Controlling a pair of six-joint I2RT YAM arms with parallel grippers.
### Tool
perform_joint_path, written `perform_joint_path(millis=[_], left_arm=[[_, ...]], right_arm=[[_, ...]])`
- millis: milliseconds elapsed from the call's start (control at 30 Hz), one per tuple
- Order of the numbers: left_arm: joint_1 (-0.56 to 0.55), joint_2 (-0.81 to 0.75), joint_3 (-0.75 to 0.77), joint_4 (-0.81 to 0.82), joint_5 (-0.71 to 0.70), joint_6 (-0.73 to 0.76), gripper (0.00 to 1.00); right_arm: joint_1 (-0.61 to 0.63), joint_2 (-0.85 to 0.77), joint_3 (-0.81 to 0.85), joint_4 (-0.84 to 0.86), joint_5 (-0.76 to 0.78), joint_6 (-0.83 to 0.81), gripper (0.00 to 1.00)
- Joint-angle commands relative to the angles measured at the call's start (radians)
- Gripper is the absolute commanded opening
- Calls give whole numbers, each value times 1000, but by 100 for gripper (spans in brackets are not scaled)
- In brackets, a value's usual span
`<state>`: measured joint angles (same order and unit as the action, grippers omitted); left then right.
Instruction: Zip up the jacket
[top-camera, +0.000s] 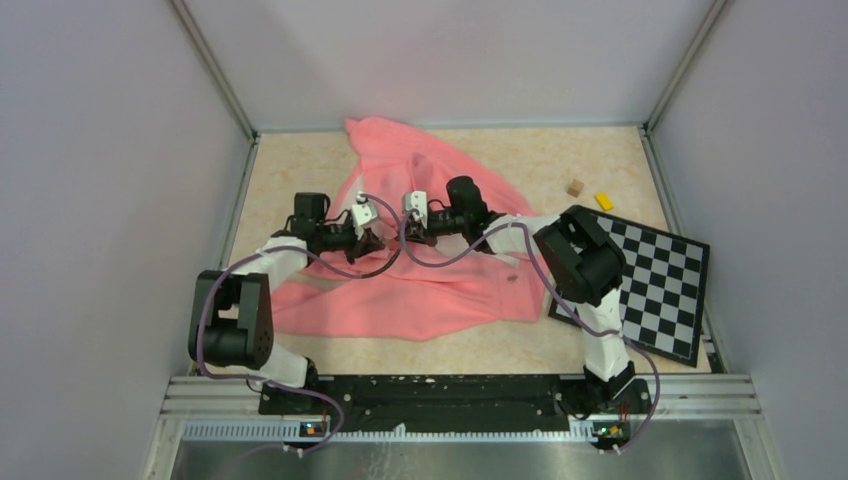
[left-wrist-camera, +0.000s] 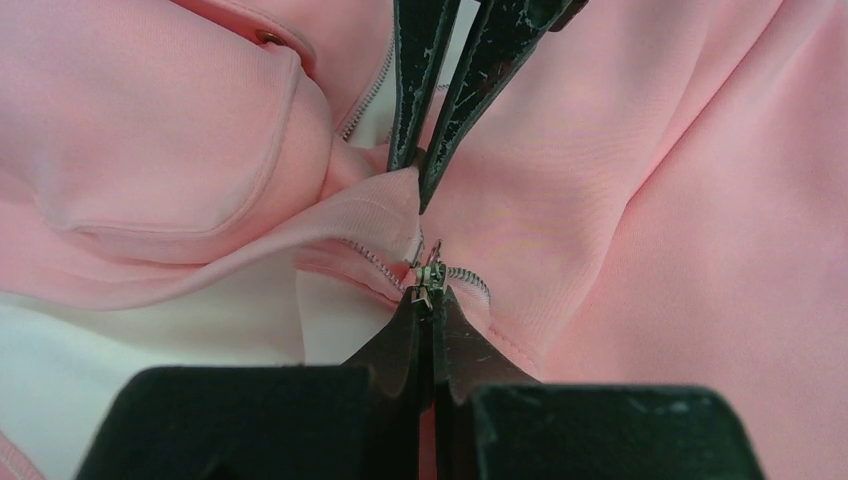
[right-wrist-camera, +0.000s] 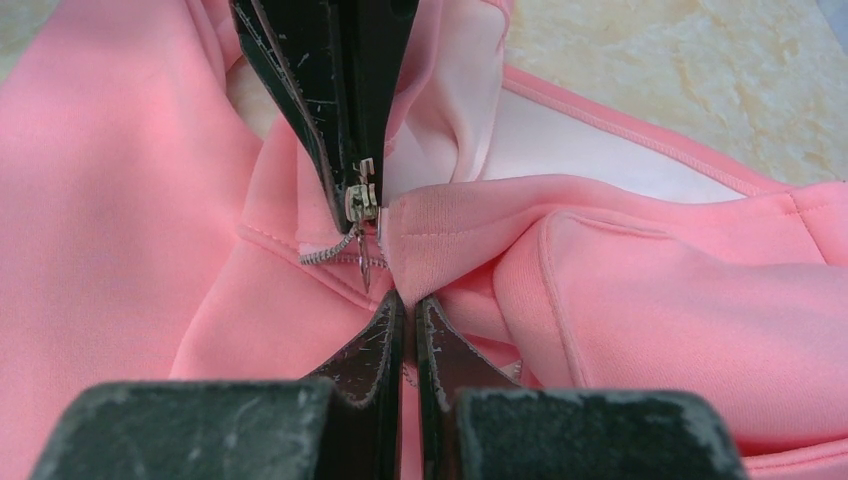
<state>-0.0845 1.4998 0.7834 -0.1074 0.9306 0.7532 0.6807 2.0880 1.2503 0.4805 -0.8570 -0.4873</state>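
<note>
The salmon-pink jacket (top-camera: 440, 270) lies spread on the table, its front open and paler lining (left-wrist-camera: 150, 340) showing. My left gripper (left-wrist-camera: 430, 297) is shut on the metal zipper slider (left-wrist-camera: 431, 272) at the jacket's bottom corner; zipper teeth (left-wrist-camera: 372, 262) run off to either side. My right gripper (right-wrist-camera: 408, 300) faces it tip to tip and is shut on a fold of the jacket's other front edge (right-wrist-camera: 450, 225), just beside the slider (right-wrist-camera: 360, 203). The pull tab (right-wrist-camera: 365, 268) hangs loose. From above, both grippers (top-camera: 376, 244) (top-camera: 404, 232) meet over the jacket's middle.
A black-and-white checkerboard (top-camera: 650, 280) lies at the right, under the right arm's elbow. A small brown block (top-camera: 575, 187) and a yellow block (top-camera: 604, 200) sit behind it. Grey walls enclose the table on three sides.
</note>
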Motion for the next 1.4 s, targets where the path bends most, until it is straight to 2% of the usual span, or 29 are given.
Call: perform_joint_path(millis=[0,367,800,967,1133,1367], left_arm=[[5,26,42,-12,38,1,0],[8,20,42,-23,47,1,0],[14,12,31,-10,48,-3,0],[14,17,34,-7,57,-7,0],[14,29,34,-15,52,1,0],[14,21,33,-15,58,-1,0]], right_arm=[[14,-30,-10,43,-24,-18,0],[20,-22,-1,1,3,-44,0],[13,-34,-41,56,18,-29,0],[12,-45,-57,113,31,-2,0],[-25,-68,-130,301,27,120,0],[7,-54,-85,181,29,28,0]])
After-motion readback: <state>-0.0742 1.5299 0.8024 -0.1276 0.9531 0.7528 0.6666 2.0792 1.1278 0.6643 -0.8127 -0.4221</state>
